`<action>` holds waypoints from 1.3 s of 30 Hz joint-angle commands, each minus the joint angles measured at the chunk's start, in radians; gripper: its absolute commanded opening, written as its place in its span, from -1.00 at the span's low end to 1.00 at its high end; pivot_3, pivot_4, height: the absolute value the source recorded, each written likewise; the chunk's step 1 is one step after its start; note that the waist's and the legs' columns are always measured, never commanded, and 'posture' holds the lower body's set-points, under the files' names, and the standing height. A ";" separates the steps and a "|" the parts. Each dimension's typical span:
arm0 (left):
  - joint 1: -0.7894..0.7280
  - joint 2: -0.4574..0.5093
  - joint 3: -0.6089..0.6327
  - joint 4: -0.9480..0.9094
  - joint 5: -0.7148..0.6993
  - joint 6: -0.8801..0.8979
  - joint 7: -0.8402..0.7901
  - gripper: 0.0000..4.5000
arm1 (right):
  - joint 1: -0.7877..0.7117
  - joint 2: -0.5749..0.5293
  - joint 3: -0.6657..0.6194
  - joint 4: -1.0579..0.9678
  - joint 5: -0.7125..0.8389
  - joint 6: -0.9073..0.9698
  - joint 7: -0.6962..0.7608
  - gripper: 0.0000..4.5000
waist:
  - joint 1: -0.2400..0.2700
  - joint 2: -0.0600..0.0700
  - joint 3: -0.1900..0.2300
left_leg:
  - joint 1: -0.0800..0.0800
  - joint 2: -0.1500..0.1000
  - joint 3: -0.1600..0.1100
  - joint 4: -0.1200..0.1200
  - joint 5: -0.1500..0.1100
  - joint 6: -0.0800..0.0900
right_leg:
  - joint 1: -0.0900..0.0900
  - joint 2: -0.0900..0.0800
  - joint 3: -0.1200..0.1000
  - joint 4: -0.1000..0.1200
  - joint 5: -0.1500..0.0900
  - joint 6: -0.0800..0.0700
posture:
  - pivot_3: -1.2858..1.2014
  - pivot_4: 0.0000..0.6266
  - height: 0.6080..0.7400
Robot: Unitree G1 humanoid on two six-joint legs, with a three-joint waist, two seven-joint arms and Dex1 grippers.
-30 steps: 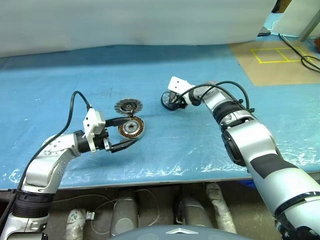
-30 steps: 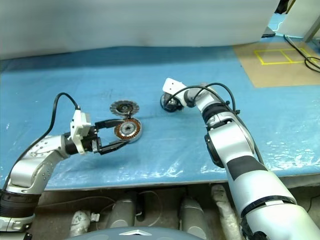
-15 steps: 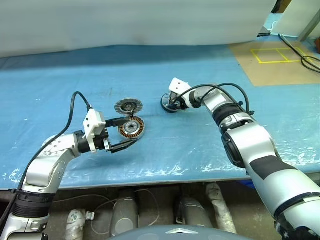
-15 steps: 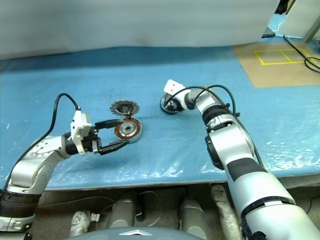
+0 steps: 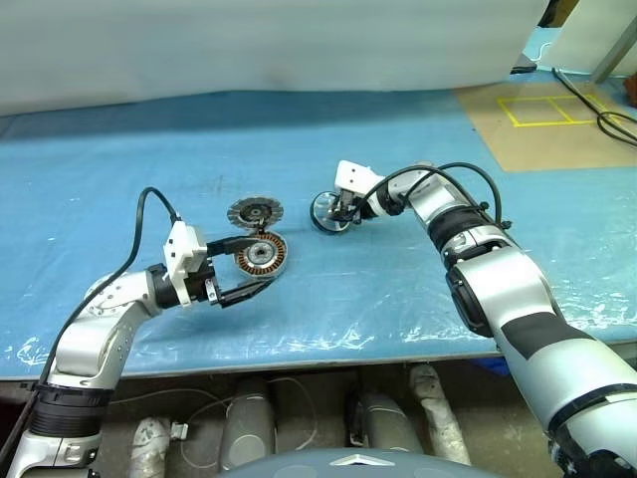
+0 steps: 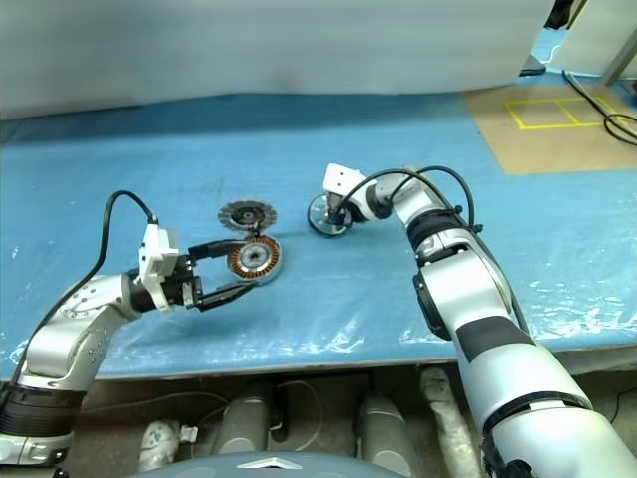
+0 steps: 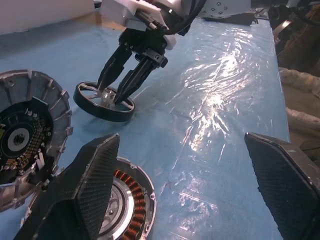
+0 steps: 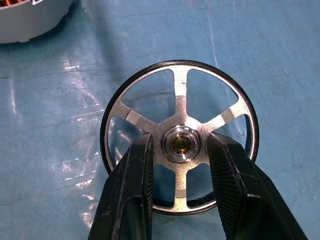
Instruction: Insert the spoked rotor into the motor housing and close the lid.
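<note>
Jaws of the left gripper [image 5: 247, 267] stand wide apart, their two flat black fingers [image 7: 95, 175] with a woven carbon texture reaching either side of the motor housing [image 5: 263, 254] without visibly pressing it. That housing is a round, shallow, silvery case lying flat on the worktop [image 5: 119, 169], with a ring of copper-orange windings around a pale metal centre. Just behind it, nearly touching its rim, lies the lid [image 5: 256, 211], a grey metal disc with raised radial ribs round its edge and a dark middle.

Farther out and to the right, apart from both, is the spoked rotor [image 5: 330, 212], a thin dark ring with a bright machined face, six flat spokes and a small round hub with a brassy bore. It is held tipped up above the worktop, not flat. The right gripper [image 6: 333, 212] holds it, narrowed so that one finger passes through the gap on each side of the hub, the ribbed black pads [image 8: 134, 180] close against it.

A glossy, wrinkled blue plastic sheet [image 5: 398, 299] covers the worktop.
</note>
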 commanded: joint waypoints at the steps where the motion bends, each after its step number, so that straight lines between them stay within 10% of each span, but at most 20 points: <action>1: 0.011 0.003 0.043 -0.005 -0.020 -0.024 0.002 0.88 | 0.037 -0.022 -0.053 -0.093 0.086 0.028 0.074 -0.45 | 0.001 0.000 0.000 | 0.000 0.000 0.000 0.000 0.000 0.000 | 0.000 0.000 0.000 0.000 0.000 0.000 | 0.03 -0.52 1.00; 9: 0.054 0.032 0.087 0.039 -0.003 -0.055 -0.016 0.88 | 0.419 -0.132 -0.124 -0.865 0.362 0.400 0.269 -0.45 | 0.008 -0.002 0.001 | -0.002 0.000 0.000 -0.001 0.002 0.003 | 0.000 0.000 -0.001 -0.002 0.000 0.000 | 0.03 -0.52 1.00; 16: 0.078 0.052 0.104 0.043 -0.004 -0.064 -0.026 0.88 | 0.461 -0.096 -0.128 -1.214 0.578 0.805 0.192 -0.45 | 0.000 -0.002 0.001 | 0.005 0.001 0.000 -0.004 0.000 0.000 | 0.001 0.004 0.003 -0.001 0.000 0.000 | 0.03 -0.52 1.00; 39: 0.100 0.091 0.110 0.045 0.020 -0.092 -0.028 0.88 | 0.335 0.095 0.123 -0.807 0.449 0.576 0.070 -0.45 | 0.003 -0.002 0.002 | 0.006 0.000 0.001 -0.010 0.003 -0.007 | 0.001 0.004 0.004 -0.005 0.000 0.000 | 0.03 -0.52 1.00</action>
